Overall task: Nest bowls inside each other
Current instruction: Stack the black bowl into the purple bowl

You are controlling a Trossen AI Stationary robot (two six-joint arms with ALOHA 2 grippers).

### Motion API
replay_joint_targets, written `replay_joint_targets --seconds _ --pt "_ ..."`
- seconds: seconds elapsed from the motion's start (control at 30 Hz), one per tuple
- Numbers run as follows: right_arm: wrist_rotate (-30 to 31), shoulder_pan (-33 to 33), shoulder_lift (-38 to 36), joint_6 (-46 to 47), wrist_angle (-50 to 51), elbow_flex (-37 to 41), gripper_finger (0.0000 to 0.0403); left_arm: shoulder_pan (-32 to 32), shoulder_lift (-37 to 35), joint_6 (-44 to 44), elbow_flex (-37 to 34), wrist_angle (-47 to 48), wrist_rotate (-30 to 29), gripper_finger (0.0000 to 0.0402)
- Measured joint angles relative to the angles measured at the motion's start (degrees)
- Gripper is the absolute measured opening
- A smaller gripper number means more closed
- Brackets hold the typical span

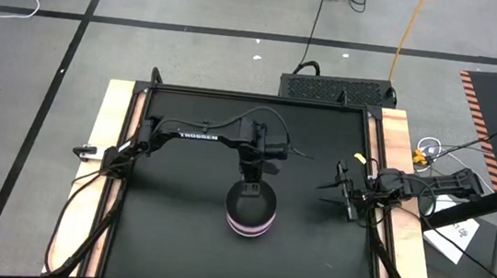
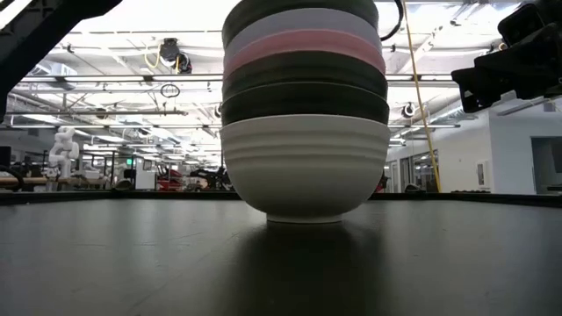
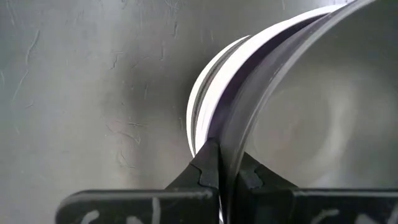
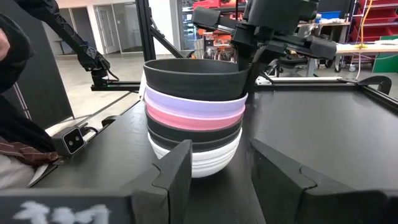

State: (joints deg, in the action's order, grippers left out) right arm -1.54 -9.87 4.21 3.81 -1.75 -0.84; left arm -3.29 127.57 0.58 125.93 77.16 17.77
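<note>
Several bowls stand nested in one stack [image 1: 250, 215] at the table's middle. A white bowl [image 2: 303, 167] rests on the table by its foot, with two black bowls, a pink one [image 4: 186, 118] and a lavender one [image 4: 193, 101] above it. A black bowl [image 4: 193, 78] is on top. My left gripper [image 3: 228, 163] is shut on this top bowl at the stack's far side [image 1: 251, 186]. My right gripper [image 4: 221, 155] waits open near the table's right edge [image 1: 344, 194], level, facing the stack and touching nothing. My left gripper pinches the top black bowl's rim [image 3: 231, 149] on the stack's far side, one finger [image 3: 252, 177] inside the bowl and one finger [image 3: 208, 168] outside. The fingers come from above, slanting down. The bowl sits upright in the lavender bowl below it.
The black table top [image 1: 174, 233] has free room all around the stack. Wooden strips [image 1: 105, 142] border it at left and right. A small camera unit [image 4: 73, 142] sits at the table's near edge. A black box [image 1: 337, 88] stands behind the far edge, and cables lie at the right.
</note>
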Motion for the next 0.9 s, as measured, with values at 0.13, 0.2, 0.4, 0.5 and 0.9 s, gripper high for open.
replay_joint_targets --seconds 0.13,0.2,0.4,0.5,0.9 --pt "0.0 0.0 0.0 0.0 -0.1 0.0 0.0146 0.0 0.0 0.1 0.0 -0.1 -0.4 0.0003" --pt "0.0 0.0 0.0 0.0 -0.1 0.0 0.0146 0.1 0.0 0.0 0.0 -0.2 -1.1 0.0003" --pt "0.0 0.0 0.0 0.0 -0.2 0.0 0.0146 0.2 0.0 -0.5 0.0 -0.9 -1.2 0.0003" --pt "0.0 0.0 0.0 0.0 -0.2 0.0 0.0146 0.2 0.0 -0.5 0.0 -1.0 -1.2 0.0004" --pt "0.0 0.0 0.0 0.0 -0.2 0.0 0.0146 0.3 -0.7 0.0 -6.0 -5.0 0.2 0.0003"
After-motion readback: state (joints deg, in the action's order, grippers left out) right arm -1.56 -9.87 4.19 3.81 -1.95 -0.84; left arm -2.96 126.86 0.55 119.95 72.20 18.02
